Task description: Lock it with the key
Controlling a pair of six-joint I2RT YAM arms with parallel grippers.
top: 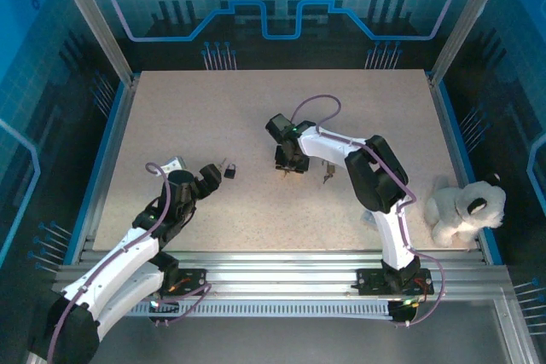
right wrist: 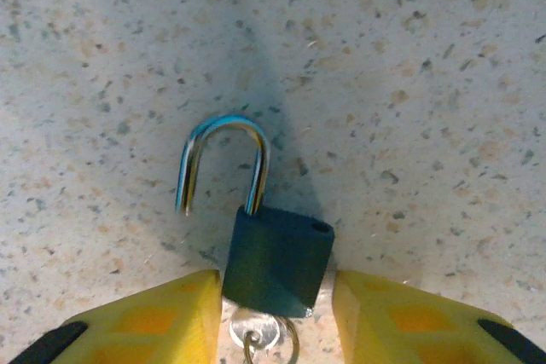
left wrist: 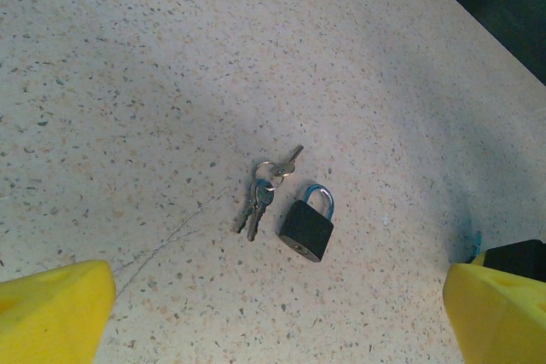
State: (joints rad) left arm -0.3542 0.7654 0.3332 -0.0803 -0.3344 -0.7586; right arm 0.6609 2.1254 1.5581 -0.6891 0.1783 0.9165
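Padlock [right wrist: 277,262] | clamped between right fingers [right wrist: 183,313] | shackle [right wrist: 226,123] open | key [right wrist: 254,330] underneath

We find the far half of the desk [top: 358,100] bare, free for either arm. Just ahead of the left jaws, spread wide, a loose padlock [left wrist: 306,229] and a bunch of keys [left wrist: 258,202] lie side by side. The right jaws, clamped on the unlatched padlock [right wrist: 277,262], block mid-desk, and a plush dog [top: 465,206] sits on the front right corner.

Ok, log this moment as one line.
right gripper: clamped on open padlock, key inserted | shackle: open | left gripper: open, near second padlock, keys
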